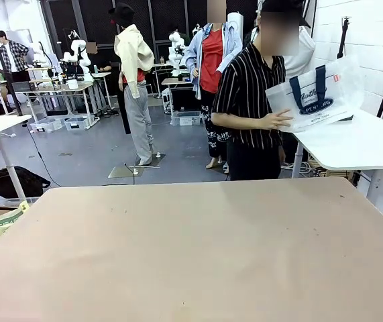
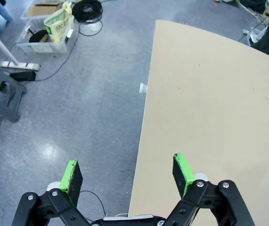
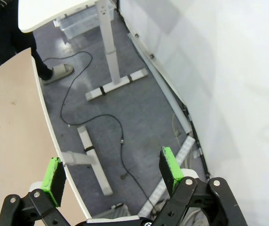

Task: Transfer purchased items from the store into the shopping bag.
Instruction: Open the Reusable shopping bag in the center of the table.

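The left gripper [image 2: 127, 178] is standing spread wide with nothing between its green pads [image 2: 71, 180]. In its wrist view it is hanging astride the edge of the tan table [image 2: 209, 108], one pad over the tabletop and the other over the grey floor [image 2: 77, 117]. Farther out, that view is taking in a clear box [image 2: 44, 40] holding a green-and-yellow packet, and coiled black cables [image 2: 87, 9] on the floor.

The right gripper [image 3: 111, 175] is likewise gaping and holding nothing. It is sitting at the table's opposite edge, mostly over the floor, with a white table leg [image 3: 108, 47], a trailing black cable and a white wall [image 3: 228, 70] beyond it.

The front view is giving what the wrist cameras are not: the shopping bag [image 1: 315, 97], beyond the tan table at the far right, tilted above a white side table [image 1: 359, 144]. A person standing across the table is steadying it with one hand [image 1: 276, 121] at its lower left corner, forearm bent level.
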### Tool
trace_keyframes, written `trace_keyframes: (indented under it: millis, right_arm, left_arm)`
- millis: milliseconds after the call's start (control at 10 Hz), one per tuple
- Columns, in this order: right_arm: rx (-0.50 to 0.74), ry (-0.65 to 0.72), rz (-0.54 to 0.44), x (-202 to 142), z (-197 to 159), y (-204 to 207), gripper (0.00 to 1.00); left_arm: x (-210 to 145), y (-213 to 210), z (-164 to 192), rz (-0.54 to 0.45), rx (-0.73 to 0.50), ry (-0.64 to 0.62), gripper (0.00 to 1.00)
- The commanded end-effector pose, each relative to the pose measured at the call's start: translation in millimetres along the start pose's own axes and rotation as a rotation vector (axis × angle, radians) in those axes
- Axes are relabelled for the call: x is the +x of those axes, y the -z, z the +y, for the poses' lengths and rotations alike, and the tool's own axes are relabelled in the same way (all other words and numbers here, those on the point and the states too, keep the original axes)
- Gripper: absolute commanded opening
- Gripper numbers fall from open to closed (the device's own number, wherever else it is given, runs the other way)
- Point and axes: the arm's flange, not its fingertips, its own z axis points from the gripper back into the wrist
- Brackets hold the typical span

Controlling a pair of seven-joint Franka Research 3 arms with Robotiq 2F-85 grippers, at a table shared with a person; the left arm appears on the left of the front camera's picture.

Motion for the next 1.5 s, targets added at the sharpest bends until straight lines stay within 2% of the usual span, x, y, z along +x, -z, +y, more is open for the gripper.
trace_keyframes:
  millis: [0,1400]
  right_arm:
    - [-0.007,-0.007,0.0,-1.2,1.9,-4.1,1.0]
    - [-0.007,-0.007,0.0,-1.2,1.9,-4.1,1.0]
  left_arm:
    - [-1.2,-2.1,0.1,0.009,0.01,0.004,1.0]
    - [-1.2,-2.1,0.1,0.009,0.01,0.004,1.0]
